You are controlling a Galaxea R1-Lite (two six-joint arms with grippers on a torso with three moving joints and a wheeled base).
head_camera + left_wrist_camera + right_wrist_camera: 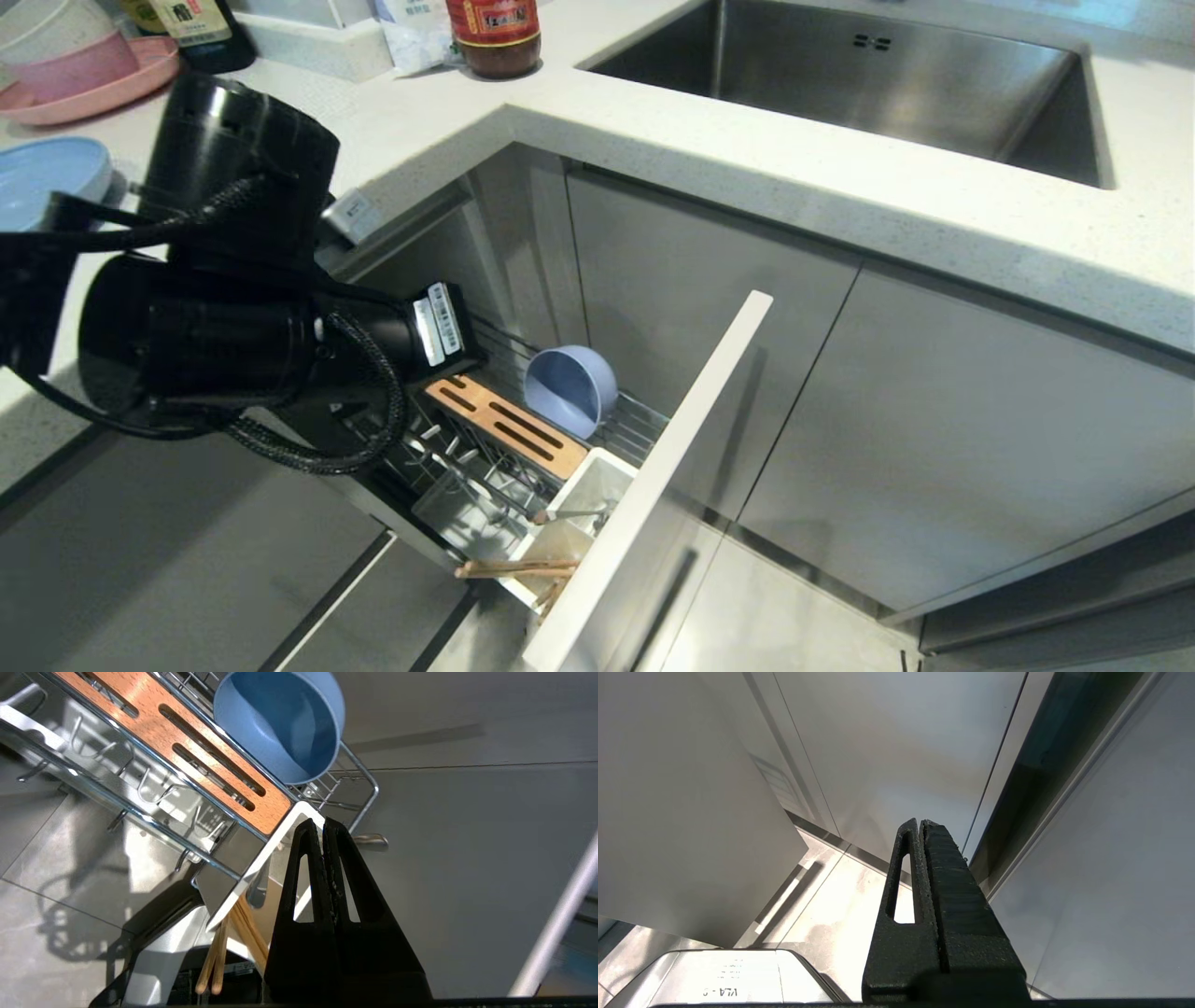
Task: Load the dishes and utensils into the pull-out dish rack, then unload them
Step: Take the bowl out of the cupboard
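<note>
The pull-out dish rack stands drawn out from under the counter, with its pale front panel toward me. A blue-grey bowl lies on its side in the wire part beside the slotted wooden strip. In the white cutlery cup sit the chopsticks and the spoon. A light blue plate rests on the counter at far left. My left gripper is shut and empty, above the rack, well short of the cup. My right gripper hangs shut by the cabinet fronts.
The black left arm covers the rack's left side. A pink plate with stacked bowls and bottles stand at the back of the counter. The steel sink is at the upper right. Grey cabinet doors flank the rack.
</note>
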